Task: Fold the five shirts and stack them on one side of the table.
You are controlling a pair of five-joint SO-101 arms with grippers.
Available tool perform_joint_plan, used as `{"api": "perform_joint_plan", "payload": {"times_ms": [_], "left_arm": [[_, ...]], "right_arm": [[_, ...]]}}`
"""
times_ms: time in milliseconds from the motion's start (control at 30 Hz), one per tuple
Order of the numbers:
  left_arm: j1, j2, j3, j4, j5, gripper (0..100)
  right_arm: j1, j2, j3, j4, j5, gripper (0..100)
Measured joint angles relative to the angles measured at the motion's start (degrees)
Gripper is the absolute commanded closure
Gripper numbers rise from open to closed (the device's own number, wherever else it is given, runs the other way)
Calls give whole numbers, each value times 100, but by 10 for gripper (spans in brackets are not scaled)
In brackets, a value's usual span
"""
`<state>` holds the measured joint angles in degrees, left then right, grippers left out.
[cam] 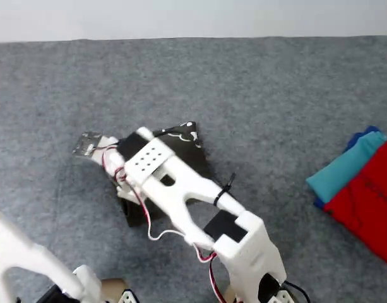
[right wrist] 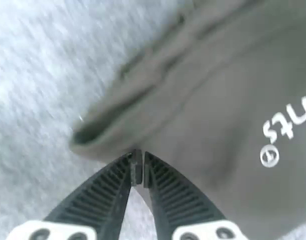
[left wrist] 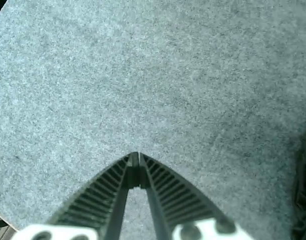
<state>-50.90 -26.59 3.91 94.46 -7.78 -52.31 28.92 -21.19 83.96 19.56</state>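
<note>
From above, folded shirts point(cam: 360, 180) sit stacked at the table's right side. Close up, the right gripper point(right wrist: 137, 169), closed, touches the dark shirt point(right wrist: 212, 95) at its folded edge. The left gripper point(left wrist: 138, 167), closed, hangs over grey felt point(left wrist: 167, 75).

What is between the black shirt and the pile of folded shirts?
Just bare grey felt tabletop lies between the black shirt and the folded pile of red, teal and blue shirts. The high view shows it.

Robotics test bench — grey felt tabletop point(cam: 294, 95), plain white wall point(cam: 180, 16), white plastic arm point(cam: 180, 186) with exposed wires
</note>
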Motion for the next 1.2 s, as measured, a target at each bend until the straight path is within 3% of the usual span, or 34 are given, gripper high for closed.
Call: {"api": "perform_joint_plan", "payload": {"times_ms": [267,600,867,1033,1200], "left_arm": [[0,0,0,0,0,991],[0,0,0,0,0,991],[0,0,0,0,0,991],[0,0,0,0,0,991],[0,0,0,0,0,991]], "right_arm": [[-316,932,0,-220,-132,988],[-185,316,-774,-105,-105,988],[659,519,-1081,-1916,185,988],[703,1319,-1081,-2980,193,982],[730,1415,-1081,-3191,193,857]]}}
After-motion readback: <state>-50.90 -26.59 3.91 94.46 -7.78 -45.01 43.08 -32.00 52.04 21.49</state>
